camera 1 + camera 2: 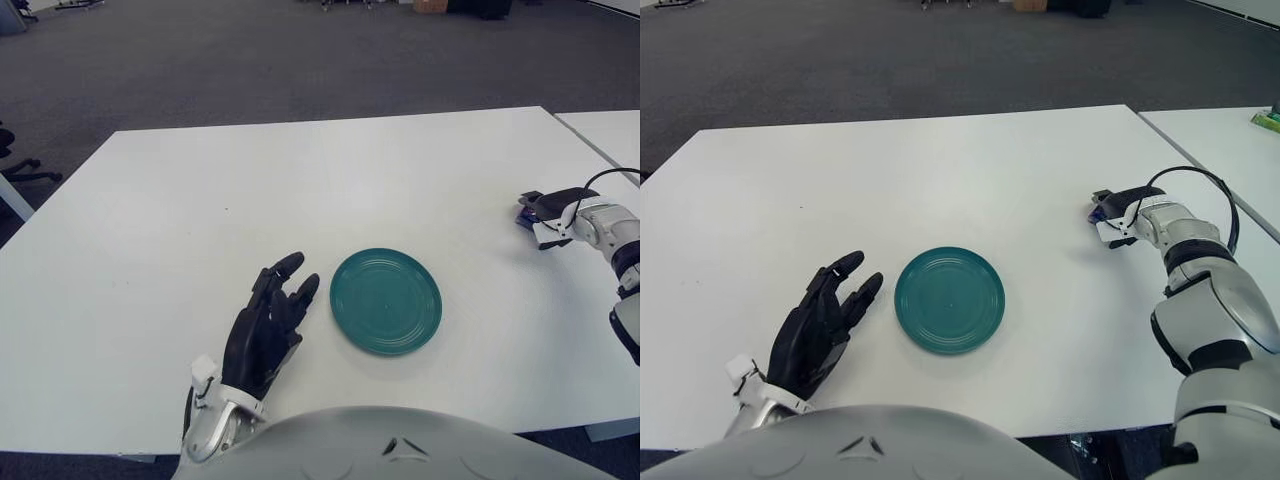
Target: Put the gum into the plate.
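Observation:
A round green plate [386, 301] lies on the white table [300, 170], near the front middle. The gum [522, 214], a small blue-purple packet, sits at the table's right side, mostly covered by my right hand [540, 209]. That hand's fingers are spread over the packet and only its left end shows [1096, 212]. My left hand [268, 322] shows just left of the plate, black fingers spread and holding nothing.
A second white table [612, 128] adjoins on the right, with a small green object [1268, 120] on it. Grey carpet lies beyond the table's far edge. An office chair base [20, 170] stands at the far left.

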